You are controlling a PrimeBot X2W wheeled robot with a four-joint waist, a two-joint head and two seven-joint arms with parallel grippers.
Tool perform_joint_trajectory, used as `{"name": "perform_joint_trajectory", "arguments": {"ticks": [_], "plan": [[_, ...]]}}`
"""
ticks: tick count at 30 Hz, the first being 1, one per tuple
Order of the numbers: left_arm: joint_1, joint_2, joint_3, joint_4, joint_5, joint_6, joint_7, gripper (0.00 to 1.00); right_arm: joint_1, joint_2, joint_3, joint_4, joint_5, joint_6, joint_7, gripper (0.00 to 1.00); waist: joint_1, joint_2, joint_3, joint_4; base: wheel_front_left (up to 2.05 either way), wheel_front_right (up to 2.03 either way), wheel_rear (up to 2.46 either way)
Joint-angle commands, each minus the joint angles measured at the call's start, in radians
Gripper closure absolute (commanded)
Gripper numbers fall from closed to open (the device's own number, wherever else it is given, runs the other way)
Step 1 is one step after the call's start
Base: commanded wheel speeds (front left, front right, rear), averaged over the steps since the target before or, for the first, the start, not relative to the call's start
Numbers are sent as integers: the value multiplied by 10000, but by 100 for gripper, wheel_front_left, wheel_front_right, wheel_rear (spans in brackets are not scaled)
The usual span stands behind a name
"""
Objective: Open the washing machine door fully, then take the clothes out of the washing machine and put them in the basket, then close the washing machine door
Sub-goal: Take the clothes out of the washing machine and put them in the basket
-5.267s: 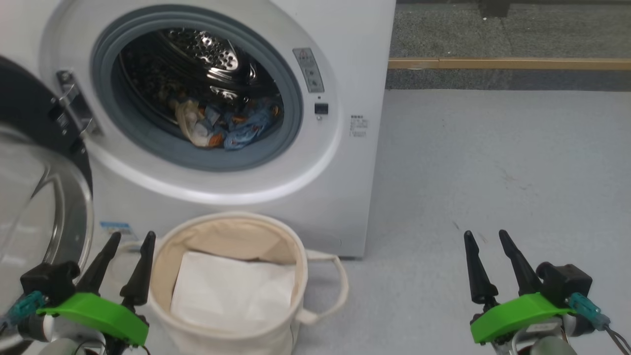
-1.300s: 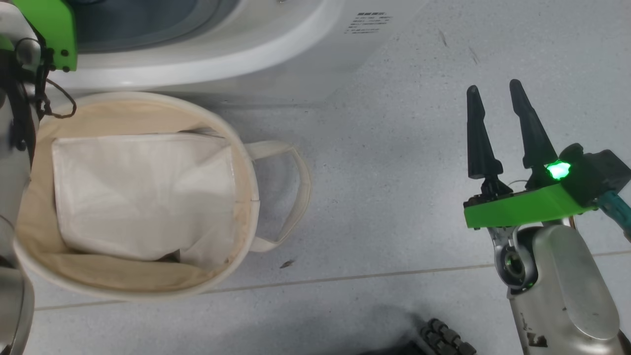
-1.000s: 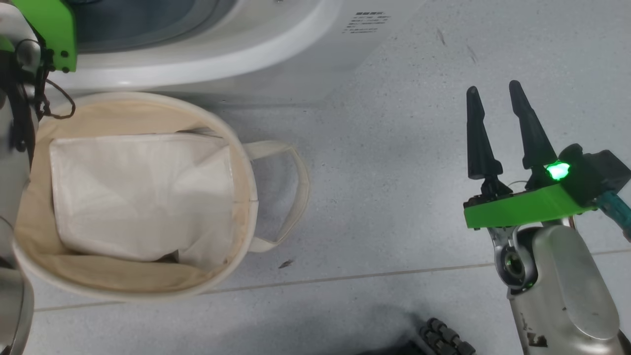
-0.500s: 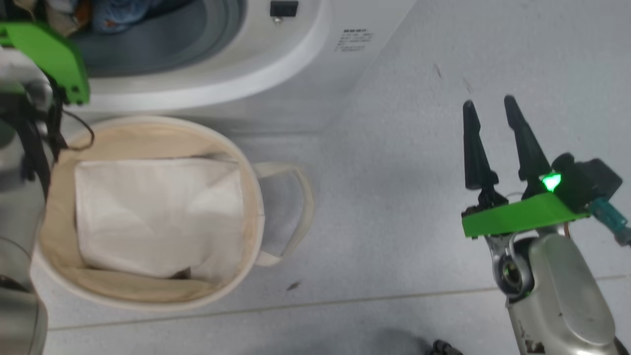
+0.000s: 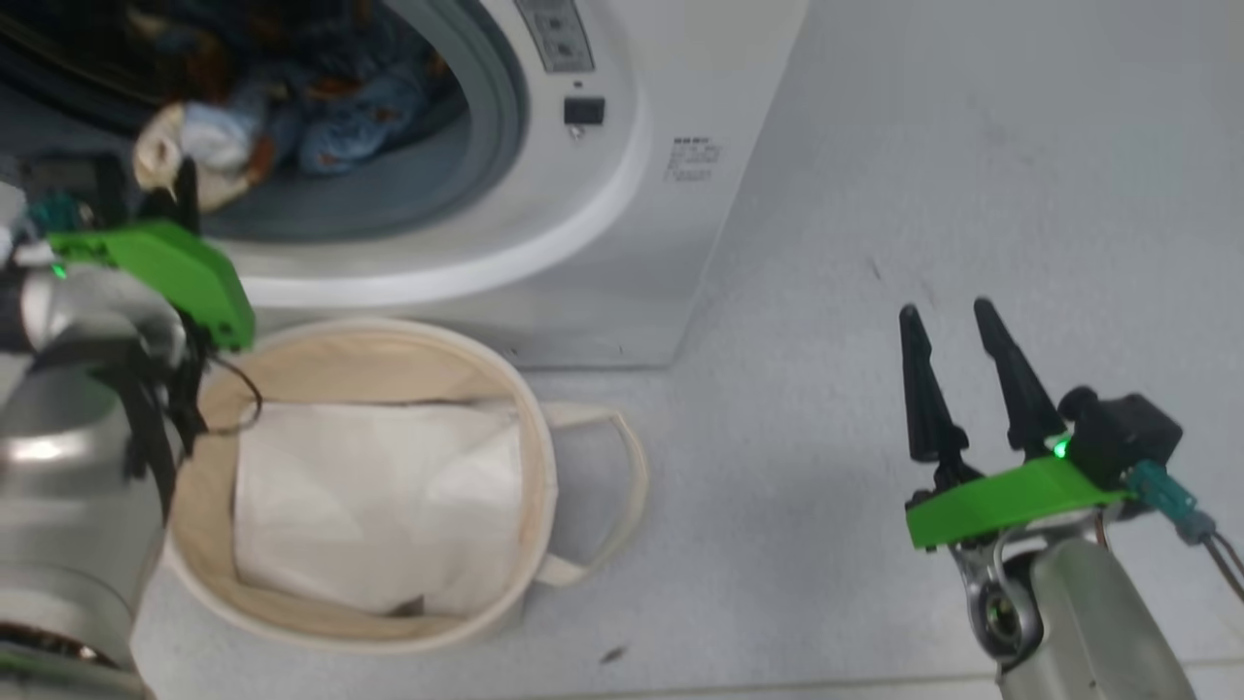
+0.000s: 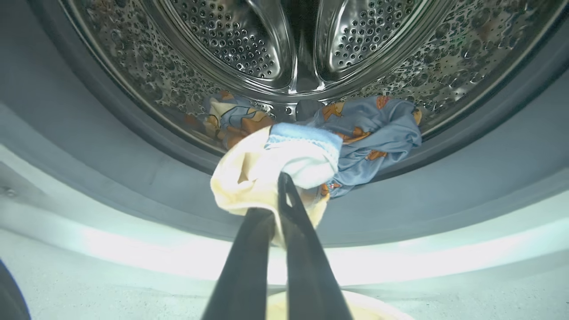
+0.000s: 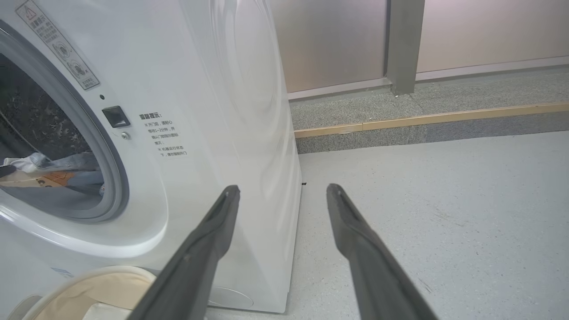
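Item: my left gripper. Long dark fingers pressed together, pinching a cream fold of the soft blue cartoon-printed clothes, which lie low in the drum of the big white front-loading washing machine. Seconds ago it idled spread beside the round cream canvas basket.
Item: my right gripper. Spread, empty, unchanged.
Judgement: grasp made; the lift into the basket comes next.

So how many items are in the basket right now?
1: the white sheet lying in the basket; anything beneath it would be hidden. The clothes are at the washing machine mouth, gripped by the left gripper.
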Motion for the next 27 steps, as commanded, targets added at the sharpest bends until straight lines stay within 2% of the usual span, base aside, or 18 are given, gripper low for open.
{"name": "perform_joint_trajectory", "arguments": {"ticks": [1,7,11,23,27], "plan": [[36,346,266,-228,-119,-28,-215,100,185,-7,181,-230,87,6,-122,0,0,-1,-626,191,0,0,0],[814,232,533,-757,-380,-222,-336,100,487,-41,166,-117,133,6,-122,0,0,-1,-1284,316,0,0,0],[1631,290,788,-1817,-397,-336,-346,100,703,-50,100,-52,177,6,-122,0,0,-1,-1760,417,0,0,0],[4625,428,1123,-4931,-164,-140,-331,100,1236,-122,244,186,271,6,-122,0,0,-1,-2873,684,0,0,0],[5619,423,980,-6055,-370,-92,229,100,1376,-166,273,227,279,6,-122,0,0,-1,-3123,752,0,0,0]]}}
